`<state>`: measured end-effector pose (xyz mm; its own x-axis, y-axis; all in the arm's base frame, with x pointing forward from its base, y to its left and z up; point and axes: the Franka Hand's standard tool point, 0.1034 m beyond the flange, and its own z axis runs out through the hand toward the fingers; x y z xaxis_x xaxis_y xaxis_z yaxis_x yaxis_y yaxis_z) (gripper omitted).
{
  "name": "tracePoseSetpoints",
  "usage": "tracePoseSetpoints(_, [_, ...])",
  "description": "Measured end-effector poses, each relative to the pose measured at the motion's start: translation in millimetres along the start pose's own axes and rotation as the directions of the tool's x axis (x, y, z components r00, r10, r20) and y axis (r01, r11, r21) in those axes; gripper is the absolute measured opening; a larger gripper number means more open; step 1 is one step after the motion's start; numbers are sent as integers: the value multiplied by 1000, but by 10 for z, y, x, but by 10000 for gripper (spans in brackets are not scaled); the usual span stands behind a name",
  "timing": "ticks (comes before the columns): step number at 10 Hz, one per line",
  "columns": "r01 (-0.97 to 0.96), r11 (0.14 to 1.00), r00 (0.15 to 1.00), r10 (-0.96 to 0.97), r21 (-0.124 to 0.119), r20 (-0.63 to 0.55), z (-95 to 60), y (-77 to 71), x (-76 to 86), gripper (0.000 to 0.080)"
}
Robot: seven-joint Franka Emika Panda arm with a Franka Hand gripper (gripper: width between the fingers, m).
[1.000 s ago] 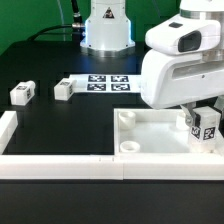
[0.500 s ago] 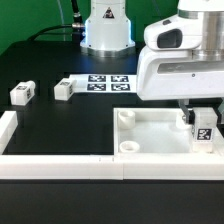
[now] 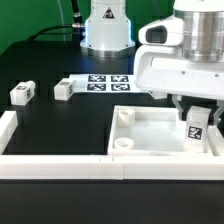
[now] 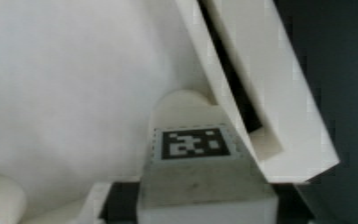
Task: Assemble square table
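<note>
Nearest the exterior camera, a long white border wall (image 3: 60, 166) is laid across the front of the black surface (image 3: 60, 125). Just behind it the white tabletop (image 3: 150, 130) is seen lying flat, rim up. Round sockets (image 3: 124, 146) are shown at its two corners on the exterior view's left.

Over the tabletop's side on the exterior view's right, a tagged leg (image 3: 195, 130) is gripped by the hand (image 3: 197, 118), whose jaws are closed on its sides. The leg's long axis is held near upright, slightly tilted, with its lower end just inside the rim.

In the wrist view a rounded corner socket is seen just past the leg, close beside the rim. The coming move is judged to turn on letting go of the leg, whose end is already in that socket.

Farther back, one loose leg (image 3: 22, 94) and another (image 3: 63, 90) are seen lying well apart from the hand, beside the marker board (image 3: 107, 82).
</note>
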<state>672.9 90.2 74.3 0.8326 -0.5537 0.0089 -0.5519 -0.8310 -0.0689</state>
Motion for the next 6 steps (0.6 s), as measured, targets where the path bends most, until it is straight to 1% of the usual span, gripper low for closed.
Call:
tracePoseSetpoints(1, [-60, 998, 998, 60, -6, -2, -3, 26, 14, 292])
tracePoseSetpoints(3, [-121, 993, 993, 121, -16, -4, -7, 75, 39, 294])
tracePoseSetpoints(4, [-117, 993, 993, 117, -18, -5, -7, 82, 44, 320])
tracePoseSetpoints(5, [-118, 993, 993, 118, -17, -4, 0, 81, 41, 320])
tracePoseSetpoints(6, [-118, 993, 993, 118, -17, -4, 1, 82, 42, 457])
